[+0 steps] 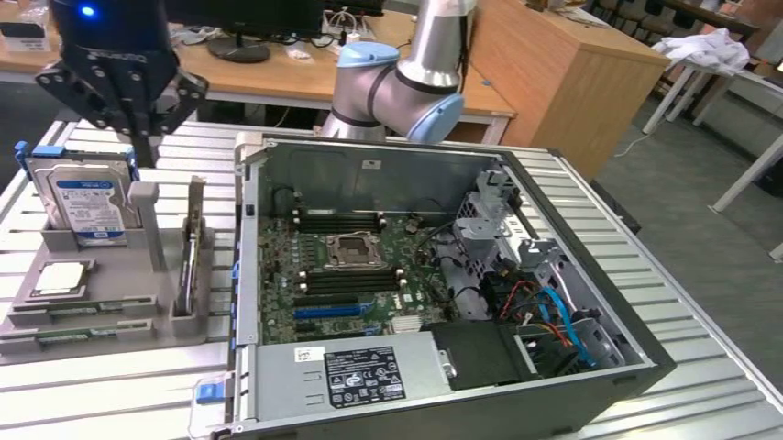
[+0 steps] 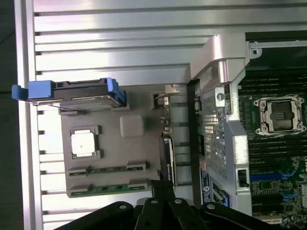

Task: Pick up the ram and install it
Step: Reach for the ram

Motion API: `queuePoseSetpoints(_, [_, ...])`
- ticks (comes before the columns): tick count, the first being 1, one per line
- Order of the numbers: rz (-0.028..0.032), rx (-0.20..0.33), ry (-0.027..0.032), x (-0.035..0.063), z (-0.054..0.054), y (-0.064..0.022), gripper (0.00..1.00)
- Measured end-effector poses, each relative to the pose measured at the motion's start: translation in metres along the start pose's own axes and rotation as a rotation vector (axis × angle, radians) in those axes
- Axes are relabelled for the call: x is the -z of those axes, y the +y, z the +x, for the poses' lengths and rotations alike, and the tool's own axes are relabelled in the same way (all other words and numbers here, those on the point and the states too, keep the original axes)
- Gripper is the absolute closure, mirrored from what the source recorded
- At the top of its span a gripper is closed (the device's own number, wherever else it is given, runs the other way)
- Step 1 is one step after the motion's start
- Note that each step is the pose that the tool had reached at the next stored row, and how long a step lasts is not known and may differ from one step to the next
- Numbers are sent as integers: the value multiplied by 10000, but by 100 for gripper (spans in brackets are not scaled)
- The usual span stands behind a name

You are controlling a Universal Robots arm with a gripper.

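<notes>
Claw [image 1: 145, 147] hovering above the gray tray [image 1: 116, 273], fingers pinched shut, gripping nothing. The ram [image 1: 83, 313] standing on edge in the tray's slots, 2 sticks. Risk: descending while shut, fingers jabbing the ram's top or clipping the upright hard drive [image 1: 86, 197].

The arm [image 1: 410, 82] bends at a blue-capped joint at the back, near the middle of the exterior view. The end effector [image 1: 146, 151] hangs at this view's left, pointing straight down, its dark fingers [image 2: 163, 189] closed together
</notes>
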State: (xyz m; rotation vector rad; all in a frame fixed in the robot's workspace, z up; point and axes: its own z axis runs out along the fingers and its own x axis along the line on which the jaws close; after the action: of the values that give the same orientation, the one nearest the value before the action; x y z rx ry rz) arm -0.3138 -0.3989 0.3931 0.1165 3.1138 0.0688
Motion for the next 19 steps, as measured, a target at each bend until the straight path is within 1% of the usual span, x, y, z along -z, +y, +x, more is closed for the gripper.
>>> queuePoseSetpoints(4, [0, -1, 1, 3, 126, -9, 89])
queuePoseSetpoints(19, [1, 0, 5, 14, 528, -39, 89])
